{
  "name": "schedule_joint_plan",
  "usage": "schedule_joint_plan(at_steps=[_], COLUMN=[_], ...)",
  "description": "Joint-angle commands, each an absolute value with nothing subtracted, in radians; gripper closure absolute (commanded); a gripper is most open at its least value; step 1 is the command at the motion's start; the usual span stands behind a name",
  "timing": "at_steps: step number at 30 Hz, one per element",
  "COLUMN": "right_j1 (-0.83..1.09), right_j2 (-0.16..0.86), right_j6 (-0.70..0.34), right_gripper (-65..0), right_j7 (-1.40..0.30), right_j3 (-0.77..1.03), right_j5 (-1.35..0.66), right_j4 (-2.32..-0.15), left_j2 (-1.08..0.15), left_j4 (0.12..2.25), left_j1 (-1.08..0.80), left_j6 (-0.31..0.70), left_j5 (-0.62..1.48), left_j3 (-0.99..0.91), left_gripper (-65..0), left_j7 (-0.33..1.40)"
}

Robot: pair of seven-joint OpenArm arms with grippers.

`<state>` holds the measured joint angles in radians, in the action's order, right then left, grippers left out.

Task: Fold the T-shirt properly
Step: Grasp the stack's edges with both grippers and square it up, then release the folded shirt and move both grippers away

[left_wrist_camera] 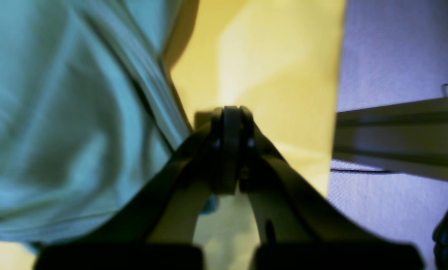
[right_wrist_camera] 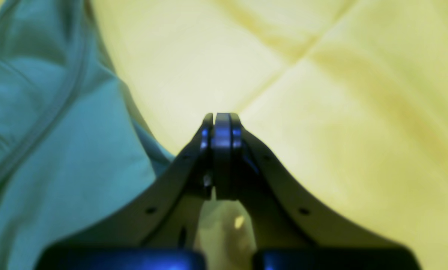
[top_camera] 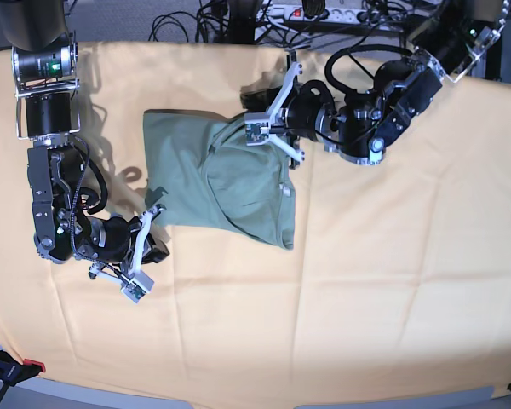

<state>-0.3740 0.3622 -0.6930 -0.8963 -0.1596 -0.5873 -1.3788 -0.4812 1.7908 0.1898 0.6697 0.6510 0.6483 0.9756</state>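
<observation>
The sage-green T-shirt [top_camera: 213,183] lies rumpled and partly folded on the yellow-orange cloth [top_camera: 366,281], left of centre. My left gripper [top_camera: 252,128] is at the shirt's upper right corner. In its wrist view the gripper [left_wrist_camera: 231,112] is shut, nothing shows between the pads, and the T-shirt [left_wrist_camera: 66,123] hem runs close beside it on the left. My right gripper [top_camera: 157,245] sits just off the shirt's lower left corner. Its wrist view shows the gripper [right_wrist_camera: 222,117] shut and empty over the yellow cloth [right_wrist_camera: 340,112], with the T-shirt [right_wrist_camera: 59,150] to the left.
The yellow cloth's edge [left_wrist_camera: 336,93] drops to a grey floor, where an aluminium rail [left_wrist_camera: 396,142] crosses. Cables and a power strip [top_camera: 324,13] lie behind the table. A red clamp [top_camera: 30,367] grips the front left corner.
</observation>
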Motion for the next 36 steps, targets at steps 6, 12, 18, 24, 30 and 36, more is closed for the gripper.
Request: schedule_joint_plan(at_steps=[6,12,18,24,30,36], right_j1=[-0.385,-0.379,-0.357,-0.298,-0.223,-0.141], right_j2=[0.369,0.393,0.440,0.496,0.587,0.611], right_j6=[-0.698,-0.698,-0.698,-0.698,-0.698,-0.698], right_gripper=[0.0,0.0,0.0,0.0,0.0,0.0], right_j7=[-0.961,-1.077,-1.193,-1.282,-1.307,-1.322], right_j3=[-0.237,-0.252,-0.251,-0.249,-0.248,-0.246], right_j5=[-0.603,-0.714,-0.899,-1.104,-1.328,-1.331], right_j4=[-1.391,-1.392,-1.394,-1.414,-1.531,-1.612], left_j2=[-0.482,-0.482,-0.482,-0.482,-0.479,-0.429], left_j4=[1.804,1.750,1.744,1.703,1.500,1.350], left_j1=[0.205,0.208,0.261,0.353,0.416,0.500], left_j6=[0.588,0.496,0.496,0.496,0.496,0.526], left_j5=[0.500,0.414,0.306,0.234,0.191,0.191], left_j3=[0.641,0.641,0.641,0.641,0.641,0.640], left_gripper=[0.0,0.0,0.0,0.0,0.0,0.0], left_j7=[0.895,0.838,0.811,0.779,0.476,0.366])
